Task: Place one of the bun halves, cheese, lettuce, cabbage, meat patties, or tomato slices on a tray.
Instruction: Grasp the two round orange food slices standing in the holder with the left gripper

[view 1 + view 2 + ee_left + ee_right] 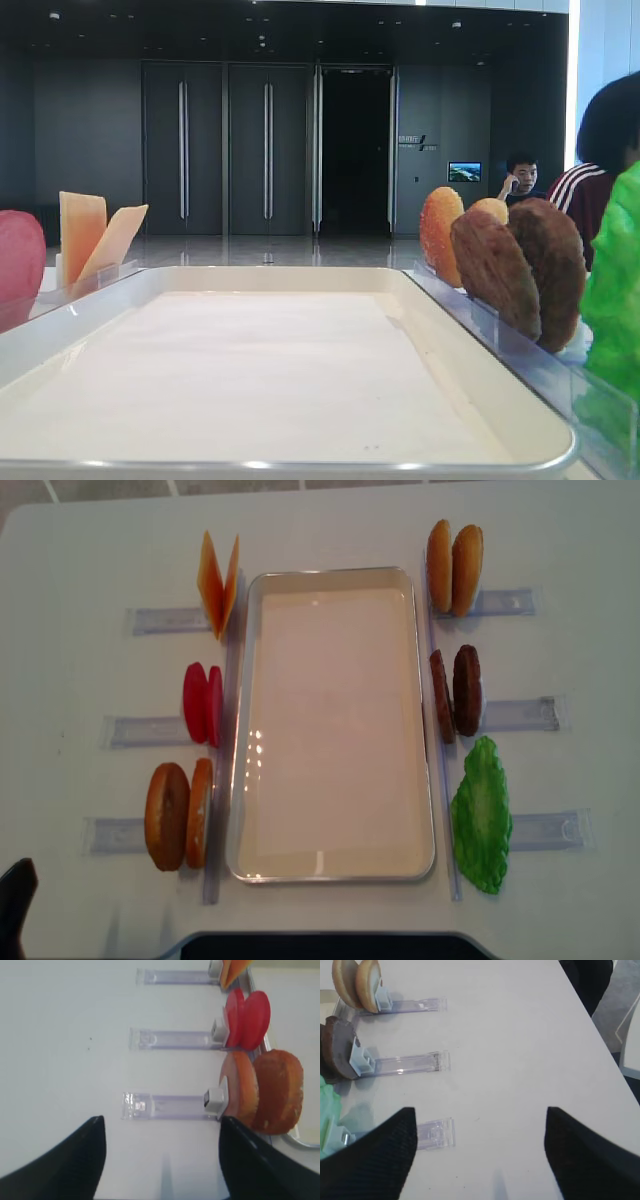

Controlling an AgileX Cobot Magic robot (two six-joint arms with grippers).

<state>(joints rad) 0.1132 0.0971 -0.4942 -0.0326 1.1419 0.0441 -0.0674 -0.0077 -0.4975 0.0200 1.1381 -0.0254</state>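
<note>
The tray (333,870) sits in the middle of the bench (80,560) with nothing in it, so the job has not begun: the buns (178,815), tomato (201,703) and cheese (221,583) stand in racks (115,835) on its left, and more buns, the patties (456,693) and the lettuce (481,815) wait on its right. The left tool (162,1160) hangs over the bench beside the near buns with its jaws apart and nothing in them, and the right tool (480,1152) is apart and empty too (one piece must be picked). I can read no writing or labels on anything; the small sign on the far wall is too tiny to read.
</note>
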